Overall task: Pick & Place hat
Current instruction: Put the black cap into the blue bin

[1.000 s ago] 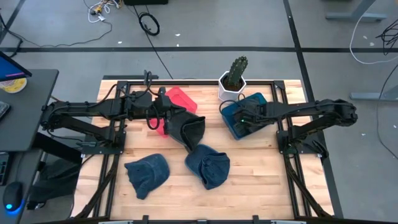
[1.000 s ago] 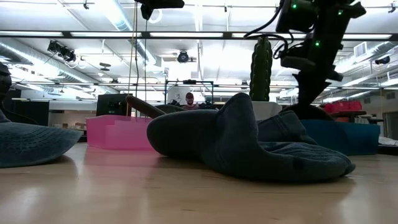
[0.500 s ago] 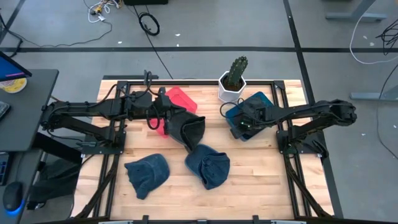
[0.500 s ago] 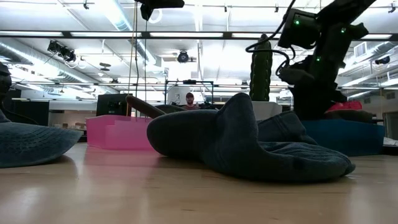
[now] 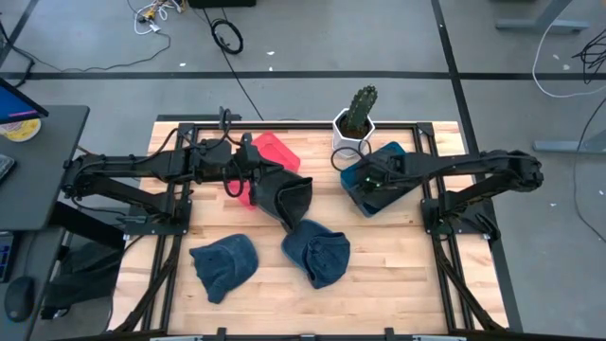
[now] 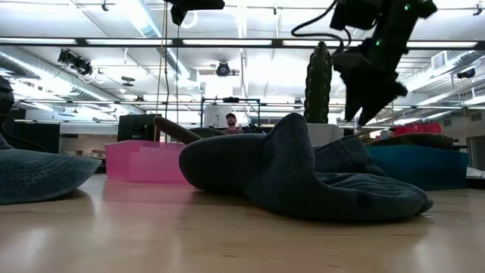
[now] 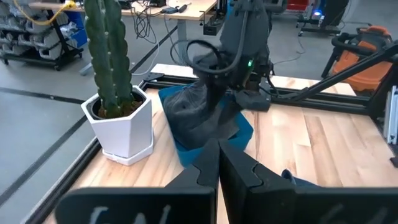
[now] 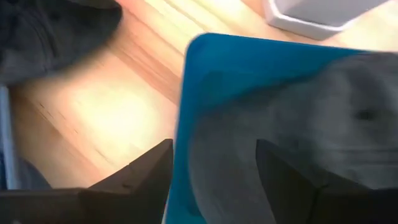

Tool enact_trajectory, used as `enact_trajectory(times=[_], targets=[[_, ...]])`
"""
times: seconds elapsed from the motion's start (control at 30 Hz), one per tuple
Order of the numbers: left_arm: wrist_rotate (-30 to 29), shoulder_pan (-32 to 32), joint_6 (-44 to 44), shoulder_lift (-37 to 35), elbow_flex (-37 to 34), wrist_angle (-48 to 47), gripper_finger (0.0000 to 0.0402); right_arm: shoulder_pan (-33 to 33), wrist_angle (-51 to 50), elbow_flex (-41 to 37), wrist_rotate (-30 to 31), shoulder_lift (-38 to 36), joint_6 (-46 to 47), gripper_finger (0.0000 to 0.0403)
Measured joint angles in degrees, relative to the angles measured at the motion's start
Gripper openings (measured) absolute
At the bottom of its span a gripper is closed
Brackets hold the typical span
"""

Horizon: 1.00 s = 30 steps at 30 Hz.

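A dark grey hat [image 8: 311, 130] lies in the blue bin [image 8: 205, 68] at the table's right, also seen as the hat [image 7: 199, 115] in the left wrist view. My right gripper [image 8: 214, 180] hangs open just above it, fingers pointing down and clear of the cloth; in the low view the gripper [image 6: 364, 98] is above the bin [image 6: 424, 167]. My left gripper [image 7: 217, 158] is shut with nothing showing between its fingertips; it is held high by the pink bin [image 5: 275, 152], over a dark hat [image 5: 289, 199]. Two blue hats [image 5: 317, 251] [image 5: 225, 265] lie on the table nearer the front.
A cactus in a white pot [image 5: 355, 118] stands right behind the blue bin, close to my right arm. Black frame rails [image 5: 284, 125] run along the table's edges. Bare wood [image 5: 398, 275] lies at the front right.
My right gripper has opened and let go of the dark grey hat, which stays lying in the blue bin. The gripper has then risen clear of the bin.
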Motion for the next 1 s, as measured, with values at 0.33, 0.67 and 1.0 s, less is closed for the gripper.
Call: enact_trajectory(times=[0.33,0.67,1.0], targets=[[0.3,0.0,-15.2,0.0,0.0,-9.7,0.0012,4.2,-10.4,9.0,0.2,-3.5,-10.0,0.0137],[5.3,3.7,-49.0,0.0,0.0,-29.0,0.0038,5.7,-0.4,9.0,0.5,-5.4,-11.6,0.0008],[6.8,6.3,-60.7,5.3,0.1,-36.0,0.0194,5.7,9.1,9.0,0.0,-5.4,-15.2,0.0088]])
